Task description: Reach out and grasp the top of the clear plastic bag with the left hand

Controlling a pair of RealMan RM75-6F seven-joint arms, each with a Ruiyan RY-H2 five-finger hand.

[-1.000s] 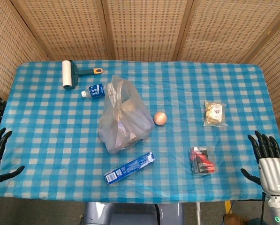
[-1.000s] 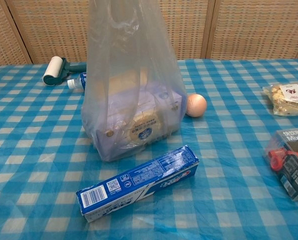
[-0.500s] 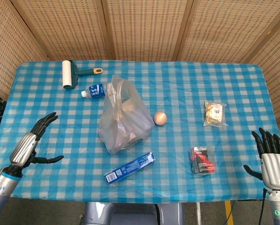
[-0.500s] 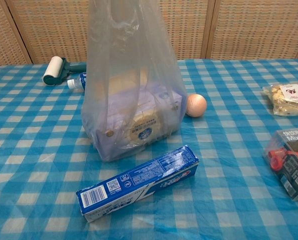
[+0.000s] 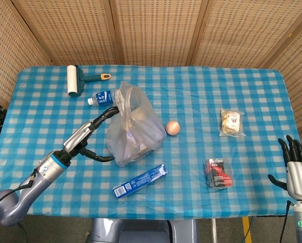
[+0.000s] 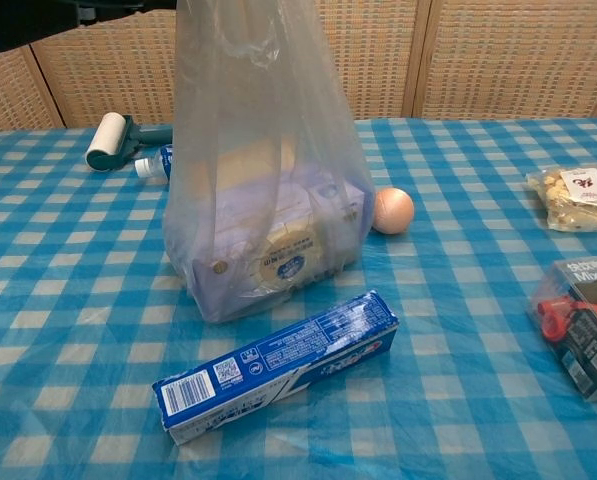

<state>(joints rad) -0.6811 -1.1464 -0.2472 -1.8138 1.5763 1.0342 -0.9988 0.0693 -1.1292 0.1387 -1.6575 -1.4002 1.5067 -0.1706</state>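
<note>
The clear plastic bag [image 5: 135,125] stands upright mid-table with boxed goods inside; in the chest view the bag [image 6: 263,160] fills the centre and its top runs out of frame. My left hand [image 5: 92,134] is open just left of the bag, fingers stretched toward its upper part, thumb low near its base. I cannot tell whether the fingertips touch the plastic. In the chest view only a dark sliver of the left hand [image 6: 68,14] shows at the top left. My right hand [image 5: 296,164] is open off the table's right front corner.
A blue toothpaste box [image 5: 139,181] lies in front of the bag, an egg [image 5: 173,127] to its right. A small bottle [image 5: 101,98] and lint roller [image 5: 74,80] sit behind the left arm. A snack packet [image 5: 231,122] and a red-black pack [image 5: 218,173] lie to the right.
My left arm has swung in from the table's left front edge to beside the bag. The right hand has moved slightly to the right in frame. The bag has not moved.
</note>
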